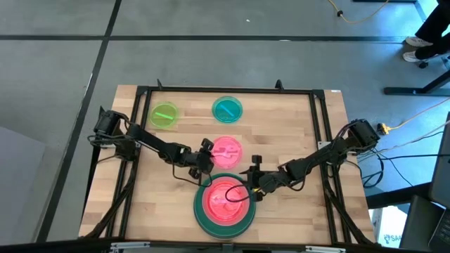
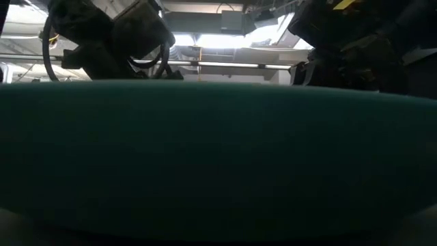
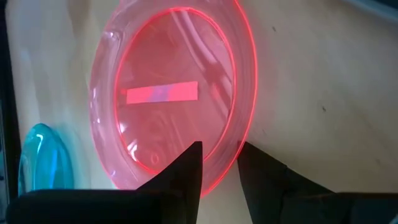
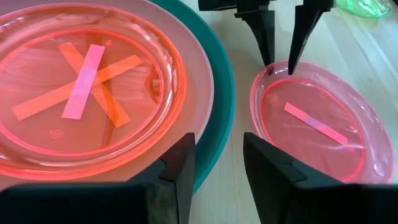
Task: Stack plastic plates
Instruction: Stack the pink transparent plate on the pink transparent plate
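A stack [image 1: 223, 202] sits near the table's near edge. Its base is a dark green plate [image 4: 225, 81], with a pale pink plate [image 4: 200, 62] on it and translucent orange-pink small plates [image 4: 87, 87] on top. A lone hot pink small plate [image 1: 227, 150] lies flat just beyond the stack. My left gripper [image 1: 205, 157] is open at that plate's left rim. My right gripper [image 1: 253, 184] is open at the stack's right rim, its fingers [image 4: 180, 168] on either side of the dark green rim. The dark green plate's wall [image 2: 218, 157] fills the low view. My left gripper [image 3: 219, 154] stands astride the hot pink plate's left rim [image 3: 229, 163], one finger [image 3: 186, 171] inside the dish and one outside. It comes slanting down from the left. I cannot tell whether either finger touches the rim. The plate lies flat on the table.
A lime green small plate [image 1: 164, 116] and a teal small plate [image 1: 227, 109] lie toward the far edge. A black frame [image 1: 225, 91] borders the wooden table. Bare wood shows at the near left and far right. Cables trail off to the right.
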Robot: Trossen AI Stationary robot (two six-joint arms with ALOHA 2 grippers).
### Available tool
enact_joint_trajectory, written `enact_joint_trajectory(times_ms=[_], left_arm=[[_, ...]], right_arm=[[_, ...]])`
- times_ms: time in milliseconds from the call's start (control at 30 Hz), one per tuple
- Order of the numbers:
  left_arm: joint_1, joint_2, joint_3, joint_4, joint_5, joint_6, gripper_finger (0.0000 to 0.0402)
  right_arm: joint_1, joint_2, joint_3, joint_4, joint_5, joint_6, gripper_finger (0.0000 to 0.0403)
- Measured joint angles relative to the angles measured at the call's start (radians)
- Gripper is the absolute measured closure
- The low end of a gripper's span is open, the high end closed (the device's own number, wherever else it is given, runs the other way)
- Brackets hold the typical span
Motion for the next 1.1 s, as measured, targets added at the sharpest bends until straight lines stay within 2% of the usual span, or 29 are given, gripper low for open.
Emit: enact_joint_trajectory(times_ms=[300, 500, 867, 1100], left_arm=[[0.047, 0.022, 0.002, 0.012, 0.086, 0.019, 0.0315], [0.050, 0.020, 0.001, 0.012, 0.096, 0.015, 0.0387], [0.021, 0.014, 0.020, -0.002, 0.005, 0.010, 0.0400], [-0.045, -0.053, 0.101, -0.145, -0.048, -0.048, 0.0401]], right_arm=[[0.000, 0.000, 0.000, 0.000, 0.000, 0.000, 0.0275], [0.000, 0.000, 0.000, 0.000, 0.000, -0.002, 0.0275], [0.001, 0.000, 0.000, 0.000, 0.043, -0.003, 0.0275], [0.001, -0.031, 0.000, -0.019, 0.035, 0.003, 0.0275]])
